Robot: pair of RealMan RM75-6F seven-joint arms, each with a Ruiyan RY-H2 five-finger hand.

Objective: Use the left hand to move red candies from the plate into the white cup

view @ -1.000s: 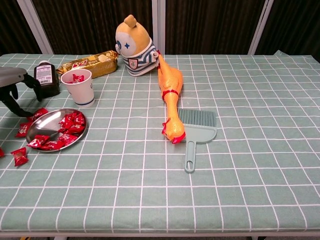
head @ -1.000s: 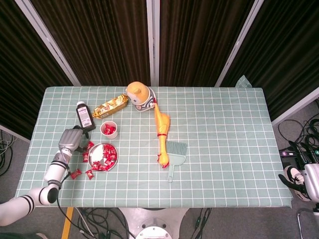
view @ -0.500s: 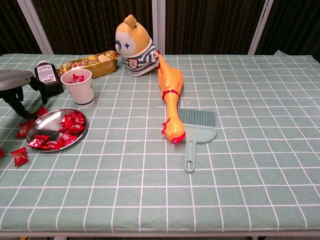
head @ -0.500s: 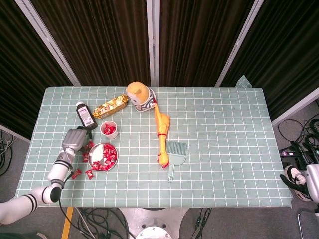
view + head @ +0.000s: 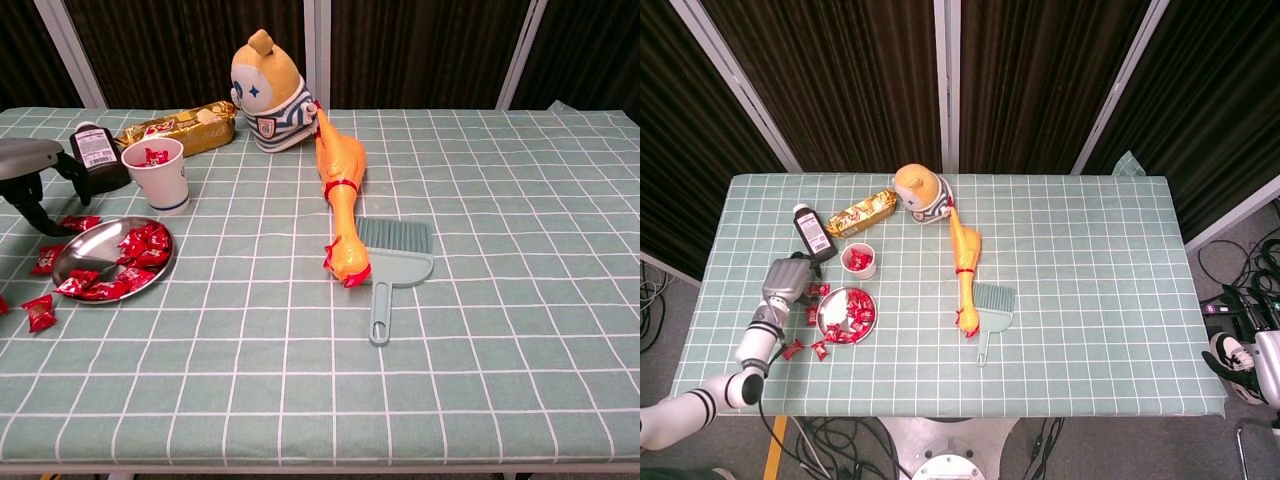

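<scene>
A round metal plate (image 5: 836, 303) (image 5: 84, 251) near the table's left edge carries several red candies (image 5: 862, 310) (image 5: 140, 244). Just behind it stands the white cup (image 5: 859, 261) (image 5: 157, 180) with red candies (image 5: 153, 156) inside. My left hand (image 5: 788, 279) (image 5: 28, 170) hovers left of the plate and cup, dark fingers (image 5: 36, 208) pointing down and apart, with nothing seen in them. Loose red candies (image 5: 40, 310) (image 5: 792, 348) lie on the cloth around the plate. My right hand (image 5: 1240, 358) hangs off the table's right end, its fingers unclear.
A dark bottle (image 5: 811, 232) (image 5: 95, 155) lies right behind my left hand. A gold snack packet (image 5: 862, 212), a plush toy (image 5: 918, 193), a rubber chicken (image 5: 965, 262) and a small dustpan brush (image 5: 990, 305) lie toward the middle. The table's left edge is close.
My left hand has shifted slightly right toward the plate and cup, then held. A loose candy beside the plate now shows clear of the fingers. The right hand has not moved.
</scene>
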